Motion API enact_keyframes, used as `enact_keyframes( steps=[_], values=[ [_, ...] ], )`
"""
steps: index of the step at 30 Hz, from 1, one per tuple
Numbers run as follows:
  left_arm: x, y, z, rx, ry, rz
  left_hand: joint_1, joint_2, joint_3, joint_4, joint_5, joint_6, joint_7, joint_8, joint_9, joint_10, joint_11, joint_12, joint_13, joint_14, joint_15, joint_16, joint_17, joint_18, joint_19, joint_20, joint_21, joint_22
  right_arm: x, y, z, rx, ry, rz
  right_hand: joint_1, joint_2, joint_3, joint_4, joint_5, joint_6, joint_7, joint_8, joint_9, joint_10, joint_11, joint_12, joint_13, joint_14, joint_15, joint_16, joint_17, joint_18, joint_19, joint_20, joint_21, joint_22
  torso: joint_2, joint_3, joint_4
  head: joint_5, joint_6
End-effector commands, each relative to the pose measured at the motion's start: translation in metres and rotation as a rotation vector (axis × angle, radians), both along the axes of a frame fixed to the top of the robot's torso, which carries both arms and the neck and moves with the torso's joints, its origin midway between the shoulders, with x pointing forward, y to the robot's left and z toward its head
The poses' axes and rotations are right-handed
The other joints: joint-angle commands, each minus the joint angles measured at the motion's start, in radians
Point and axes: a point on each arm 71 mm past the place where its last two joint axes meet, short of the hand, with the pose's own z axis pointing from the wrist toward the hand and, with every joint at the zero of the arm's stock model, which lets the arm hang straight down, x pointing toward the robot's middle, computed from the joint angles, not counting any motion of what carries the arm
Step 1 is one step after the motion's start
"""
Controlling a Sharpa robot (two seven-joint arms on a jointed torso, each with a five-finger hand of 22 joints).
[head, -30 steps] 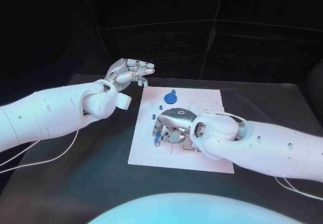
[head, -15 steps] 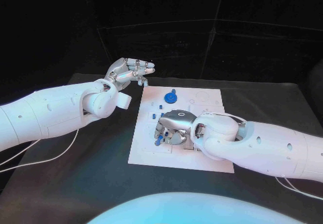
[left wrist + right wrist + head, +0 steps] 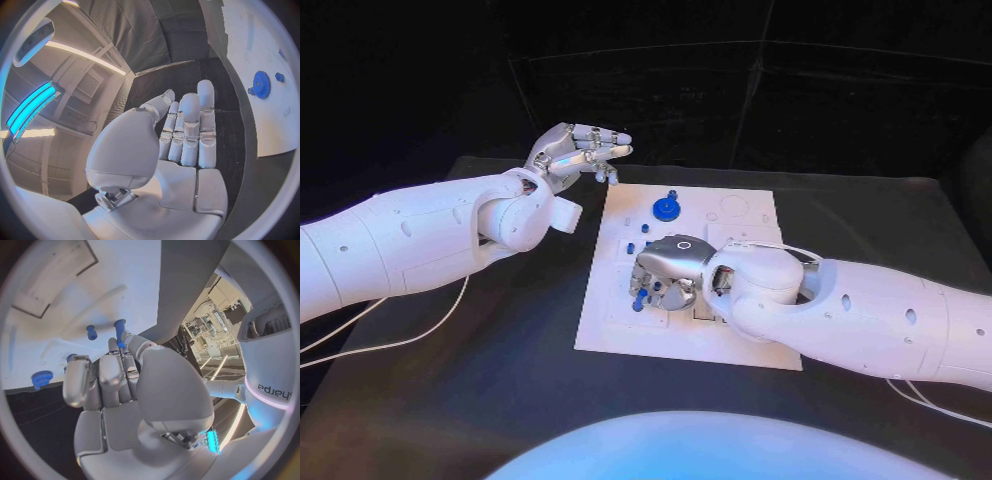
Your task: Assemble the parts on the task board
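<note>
The white task board lies in the middle of the black table. My right hand hangs over the board's middle with its fingers curled down, and pinches a blue peg at its fingertips; the right wrist view shows that peg upright between thumb and fingers, over the board. A blue gear stands near the board's far edge, with small blue pegs between it and the hand. My left hand is raised beyond the board's far left corner, fingers straight, holding nothing.
The left wrist view shows the gear and a small blue piece on the board, past my left hand. Another small peg and the gear appear beyond the right fingers. A white cable trails across the table's left.
My right hand has shifted slightly over the board with the blue peg still in its fingertips. The left hand stays raised in the same place.
</note>
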Motion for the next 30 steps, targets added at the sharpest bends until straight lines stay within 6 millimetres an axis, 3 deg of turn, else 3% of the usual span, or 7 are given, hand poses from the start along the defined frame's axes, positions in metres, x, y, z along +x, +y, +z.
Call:
enact_keyframes(
  steps=[1,8,13,21,23,30],
  values=[
    [-0.0002,-0.0009,0.0015,-0.009,-0.001,-0.01,-0.001,0.008,-0.005,0.003,0.005,-0.006,0.001,0.006,-0.001,-0.006,0.0,0.006,0.0,-0.006,0.002,-0.003,-0.001,0.006,-0.005,0.002,-0.004,-0.002,0.0003,0.0012,-0.0002,-0.029,-0.026,-0.004,0.002,-0.005,0.007,0.0,0.005,0.001,0.006,-0.007,0.0,0.008,-0.003,0.0,0.001,0.008,-0.003,0.003,-0.001,-0.015,0.001,0.004,0.006,-0.001,0.0,-0.0004,0.0012,-0.001,-0.001],
    [-0.0003,-0.0008,0.0015,-0.009,-0.001,-0.01,-0.001,0.008,-0.005,0.003,0.005,-0.006,0.001,0.006,-0.001,-0.006,0.0,0.006,0.0,-0.006,0.002,-0.003,-0.001,0.006,-0.005,0.002,-0.004,-0.002,-0.0033,0.006,-0.0012,-0.039,-0.018,0.016,-0.025,-0.023,-0.001,0.002,0.008,-0.005,0.008,-0.015,-0.002,0.004,0.0,-0.013,0.0,0.006,-0.001,0.0,-0.009,-0.014,-0.004,0.006,0.004,-0.005,-0.001,-0.0003,0.0005,-0.001,-0.003],
    [-0.0004,-0.0009,0.0015,-0.009,-0.001,-0.01,-0.001,0.008,-0.005,0.003,0.005,-0.006,0.001,0.006,-0.001,-0.006,0.0,0.006,0.0,-0.006,0.002,-0.003,-0.001,0.006,-0.005,0.002,-0.004,-0.002,-0.0038,0.0077,-0.0007,-0.03,-0.022,0.018,-0.065,-0.052,-0.019,0.014,0.018,-0.049,0.022,-0.029,-0.007,-0.03,0.014,-0.04,-0.005,0.003,0.01,-0.002,-0.016,-0.012,-0.012,0.014,-0.002,-0.013,-0.001,-0.0005,0.0011,-0.001,-0.002],
    [-0.0005,-0.0005,0.0015,-0.009,0.0,-0.01,-0.001,0.008,-0.005,0.003,0.005,-0.006,0.001,0.006,-0.001,-0.006,0.0,0.006,0.0,-0.006,0.002,-0.003,-0.001,0.006,-0.005,0.002,-0.004,-0.002,-0.0032,0.0086,0.0012,-0.002,-0.036,0.014,-0.083,-0.068,-0.03,0.019,0.019,-0.079,0.03,-0.028,-0.006,-0.061,0.025,-0.061,-0.005,0.0,0.019,-0.005,-0.023,-0.009,-0.022,0.024,-0.01,-0.026,0.0,0.0,0.0008,0.0,-0.002],
    [-0.0005,-0.0005,0.0015,-0.008,0.0,-0.01,-0.001,0.008,-0.005,0.003,0.005,-0.006,0.001,0.006,-0.001,-0.006,0.0,0.006,0.0,-0.006,0.002,-0.003,-0.001,0.006,-0.005,0.002,-0.004,-0.002,-0.003,0.0085,0.0017,0.006,-0.04,0.012,-0.089,-0.074,-0.039,0.02,0.019,-0.114,0.034,-0.03,-0.008,-0.083,0.03,-0.071,-0.005,-0.003,0.024,-0.009,-0.032,-0.006,-0.032,0.028,-0.019,-0.039,-0.001,0.0,0.0006,0.0,-0.001],
    [-0.0005,-0.0003,0.0015,-0.008,0.002,-0.011,-0.001,0.008,-0.005,0.003,0.005,-0.006,0.001,0.006,-0.001,-0.006,0.0,0.006,0.0,-0.006,0.002,-0.003,-0.001,0.006,-0.005,0.002,-0.004,-0.002,-0.0032,0.0058,0.006,0.061,-0.064,0.005,-0.1,-0.082,-0.12,0.024,0.011,-0.27,0.021,-0.028,-0.007,-0.165,0.027,-0.081,-0.005,-0.018,0.024,-0.043,-0.086,0.015,-0.091,0.029,-0.079,-0.131,0.0,0.0004,0.0008,-0.001,0.0]
  ],
)
